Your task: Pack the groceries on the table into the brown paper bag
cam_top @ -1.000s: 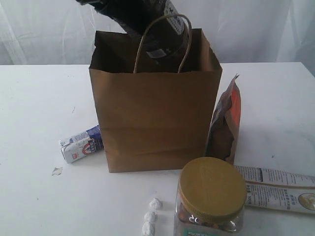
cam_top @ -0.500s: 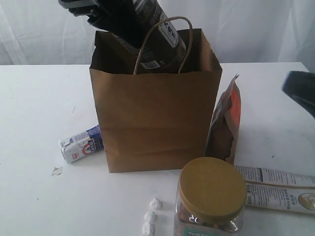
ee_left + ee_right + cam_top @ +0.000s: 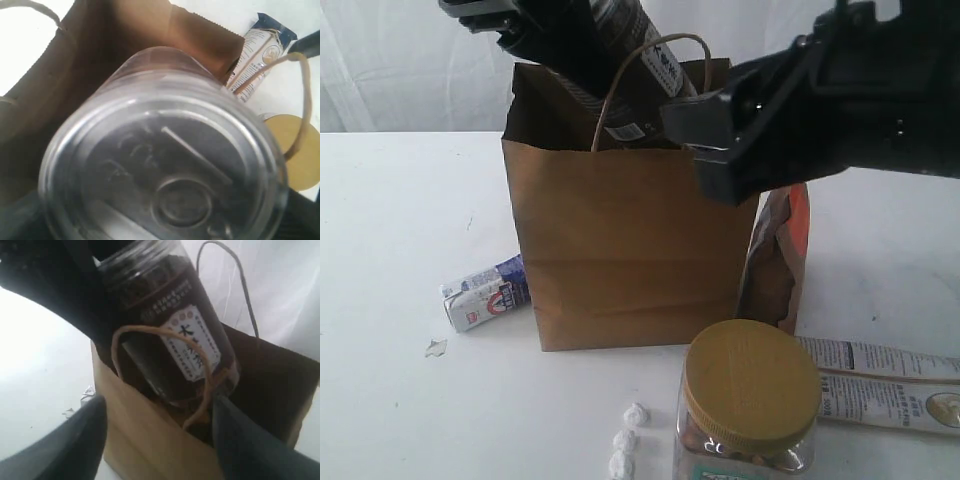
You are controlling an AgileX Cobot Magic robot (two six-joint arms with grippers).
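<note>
"Brown paper bag [image 3: 630,250], exterior view," the inspector reports. "It stands upright on the table [image 3: 400,220], directly below the left gripper [image 3: 535,25]. That gripper is clamped on the dark silver-lidded can [image 3: 640,50], which is tilted, its lower end already inside the bag's mouth."

"And the right gripper [image 3: 705,150]?" asks the clerk.

"It hovers level with the bag's rim, carrying nothing. The brown-orange pouch [image 3: 780,270] stands beneath it, against the bag's side."

"Left wrist view?"

"The silver lid [image 3: 165,165] fills it. The bag's dark interior [image 3: 100,60] lies beyond the can, with room to spare."

"Right wrist view?"

"The two fingers [image 3: 75,440] stand well apart with nothing between them. Ahead of them the handle loop [image 3: 150,332] lies across the can's label."

"Recommendation?"

"In the inspector's judgement, the left gripper should bring the can nearer upright and lower it until the bag's floor takes the weight, and only then let go. The loop may snag, so the descent should be slow. The right gripper should keep clear of the rim."
</note>
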